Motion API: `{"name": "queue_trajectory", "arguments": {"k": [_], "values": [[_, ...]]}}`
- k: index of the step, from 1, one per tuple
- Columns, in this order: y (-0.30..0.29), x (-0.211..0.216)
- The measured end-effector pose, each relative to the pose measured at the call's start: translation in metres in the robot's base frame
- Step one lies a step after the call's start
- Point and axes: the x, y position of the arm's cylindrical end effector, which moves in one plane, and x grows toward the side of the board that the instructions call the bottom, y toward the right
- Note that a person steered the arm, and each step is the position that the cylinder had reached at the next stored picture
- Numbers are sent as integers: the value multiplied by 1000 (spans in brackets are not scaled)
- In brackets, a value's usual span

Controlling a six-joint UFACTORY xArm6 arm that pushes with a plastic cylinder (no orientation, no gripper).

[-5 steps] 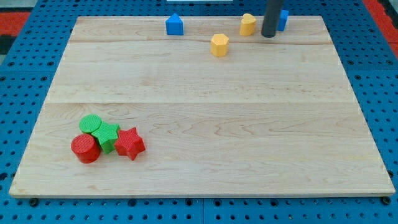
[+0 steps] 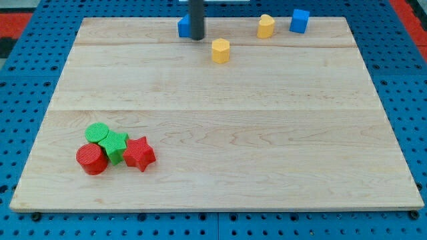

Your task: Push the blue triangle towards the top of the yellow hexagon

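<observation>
Red cylinder [image 2: 91,159]: nearest of the lot, down at 7 o'clock on the board [image 2: 220,180], touching the green pieces.
Red star [image 2: 139,153]: just beside it at 3 o'clock, tucked against the green star.
Green star [image 2: 115,145]: wedged between the two reds.
Green cylinder [image 2: 99,133]: at 11 o'clock of that green star, touching it.
Yellow hexagon [image 2: 220,51]: way up the board around 12 o'clock, well apart from the cluster.
My tip [image 2: 196,38]: at 10 o'clock of the hexagon, near it but not touching; no pincer here, just a plain rod, so nothing to open or shut.
Blue triangle [image 2: 183,27]: right behind the rod at its 10 o'clock, half hidden, can't tell if touching; sits at 10 o'clock of the hexagon.
Second yellow block [image 2: 266,26]: far edge, 2 o'clock of the hexagon, shape unclear.
Blue cube [image 2: 299,21]: farthest, just at 3 o'clock of that yellow one.
</observation>
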Motion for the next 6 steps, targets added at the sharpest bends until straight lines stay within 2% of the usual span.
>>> {"name": "queue_trajectory", "arguments": {"k": [1,3,4,5,6], "values": [[-23,0],[-39,-47],[-1,-52],[34,-34],[15,-31]]}}
